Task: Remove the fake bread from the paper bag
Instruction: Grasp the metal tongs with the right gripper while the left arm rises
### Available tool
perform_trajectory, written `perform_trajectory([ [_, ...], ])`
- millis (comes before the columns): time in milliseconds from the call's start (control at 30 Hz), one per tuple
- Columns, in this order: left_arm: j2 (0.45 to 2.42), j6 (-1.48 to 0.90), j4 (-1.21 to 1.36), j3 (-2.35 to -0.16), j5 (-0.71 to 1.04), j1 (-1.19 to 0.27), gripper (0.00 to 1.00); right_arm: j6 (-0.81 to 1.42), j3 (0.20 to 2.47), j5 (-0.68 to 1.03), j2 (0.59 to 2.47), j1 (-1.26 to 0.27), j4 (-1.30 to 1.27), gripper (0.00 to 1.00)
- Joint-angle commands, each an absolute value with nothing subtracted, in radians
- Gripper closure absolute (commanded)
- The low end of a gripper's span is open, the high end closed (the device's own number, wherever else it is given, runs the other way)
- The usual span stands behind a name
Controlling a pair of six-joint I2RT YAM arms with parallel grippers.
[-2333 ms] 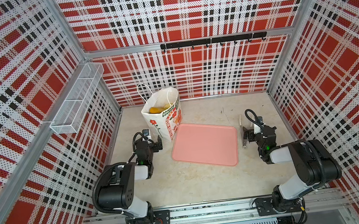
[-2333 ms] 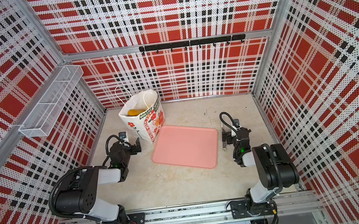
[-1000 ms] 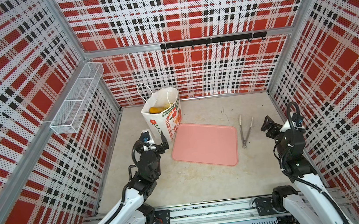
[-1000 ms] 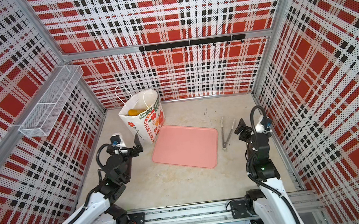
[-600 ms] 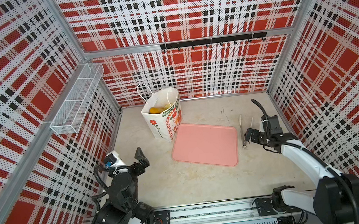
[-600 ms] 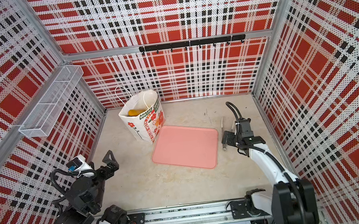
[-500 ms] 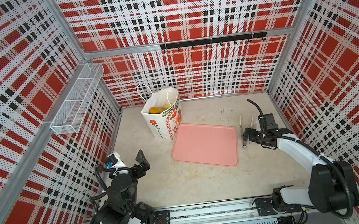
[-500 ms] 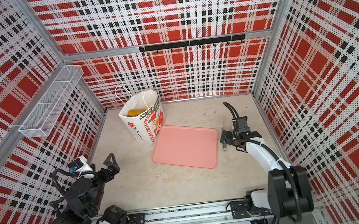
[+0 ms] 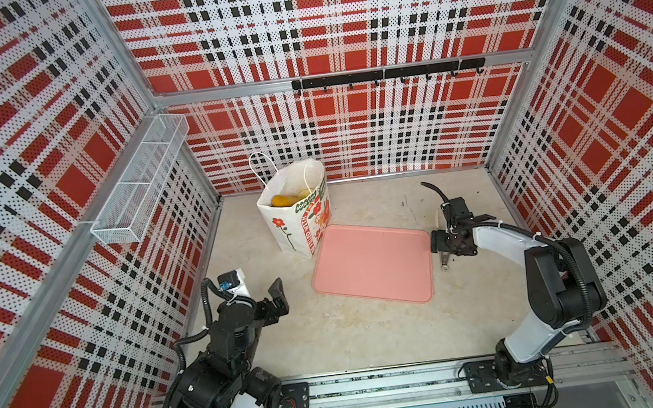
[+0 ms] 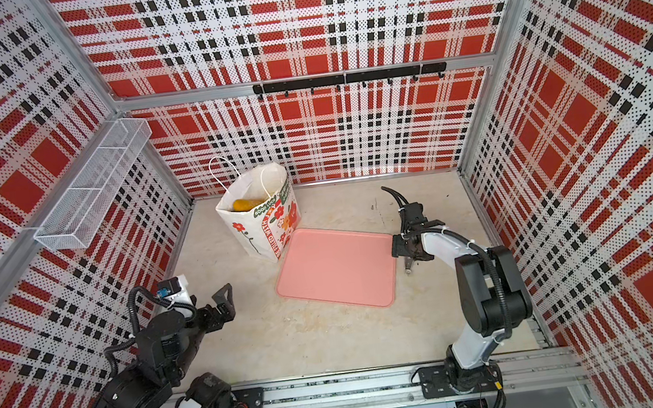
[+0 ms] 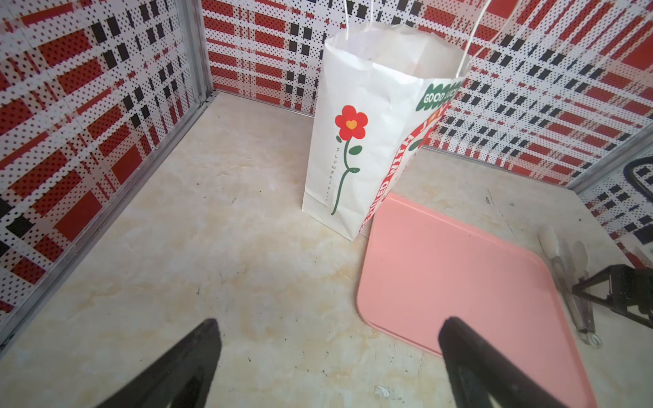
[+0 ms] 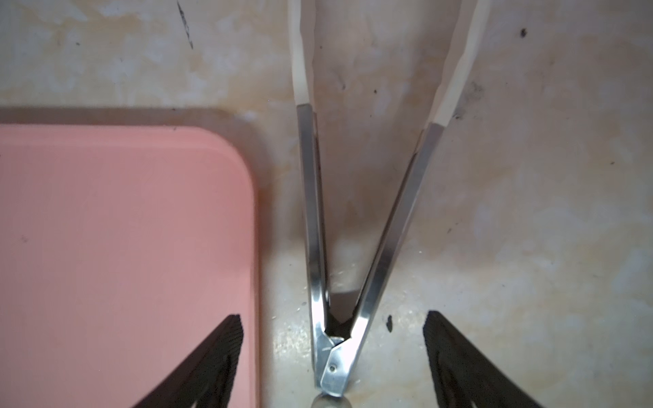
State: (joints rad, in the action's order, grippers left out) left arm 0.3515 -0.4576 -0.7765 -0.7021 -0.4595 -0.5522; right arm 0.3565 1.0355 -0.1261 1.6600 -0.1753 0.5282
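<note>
The white flowered paper bag (image 9: 297,216) (image 10: 262,227) (image 11: 367,134) stands upright at the back left, mouth open. Yellow fake bread (image 9: 284,199) (image 10: 247,204) shows inside its mouth; the rest is hidden. My left gripper (image 9: 278,298) (image 10: 225,302) (image 11: 330,325) hangs open and empty above the table, well in front of the bag. My right gripper (image 9: 443,247) (image 10: 405,251) (image 12: 332,316) is open, low over the table, straddling the hinge end of metal tongs (image 12: 353,229) (image 11: 569,279) without touching them.
A flat pink tray (image 9: 373,264) (image 10: 336,268) (image 11: 459,282) (image 12: 123,247) lies between bag and tongs; one right finger hovers over its edge. A wire basket (image 9: 139,188) hangs on the left wall. A black hook rail (image 9: 385,74) runs along the back wall.
My right arm has swung in from the right wall and come down over the tongs, its jaws narrowing a little. My left arm has drawn back from the bag towards the front left.
</note>
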Motion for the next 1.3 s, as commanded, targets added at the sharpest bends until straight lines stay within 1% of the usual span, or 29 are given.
perform_trajectory([
  [0,0.343,-0.455,-0.776,-0.706,-0.461,-0.571,0.01,0.342,1.068,-0.202,1.694,-0.175,0.534,0.18],
  [367,0.365,-0.454,-0.777,-0.707,-0.472,-0.578,0.01,0.322,1.098,-0.214,1.789,-0.175,0.506,0.21],
  [433,0.368,-0.454,-0.778,-0.707,-0.472,-0.579,0.01,0.321,1.11,-0.216,1.801,-0.173,0.507,0.24],
  [500,0.37,-0.454,-0.777,-0.707,-0.476,-0.579,0.01,0.315,1.125,-0.21,1.814,-0.173,0.508,0.28],
  [567,0.372,-0.454,-0.778,-0.707,-0.478,-0.579,0.0,0.314,1.138,-0.213,1.826,-0.173,0.515,0.3],
  [867,0.376,-0.453,-0.782,-0.712,-0.48,-0.59,0.01,0.346,1.143,-0.189,1.865,-0.164,0.511,0.32],
  [933,0.374,-0.455,-0.785,-0.713,-0.483,-0.593,0.0,0.359,1.132,-0.16,1.867,-0.161,0.503,0.34],
  [1067,0.371,-0.454,-0.787,-0.713,-0.49,-0.602,0.01,0.367,1.108,-0.155,1.85,-0.16,0.487,0.38],
  [1167,0.374,-0.456,-0.787,-0.712,-0.492,-0.607,0.0,0.357,1.086,-0.156,1.819,-0.16,0.479,0.46],
  [1267,0.382,-0.459,-0.785,-0.71,-0.491,-0.61,0.01,0.345,1.063,-0.173,1.774,-0.16,0.484,0.51],
])
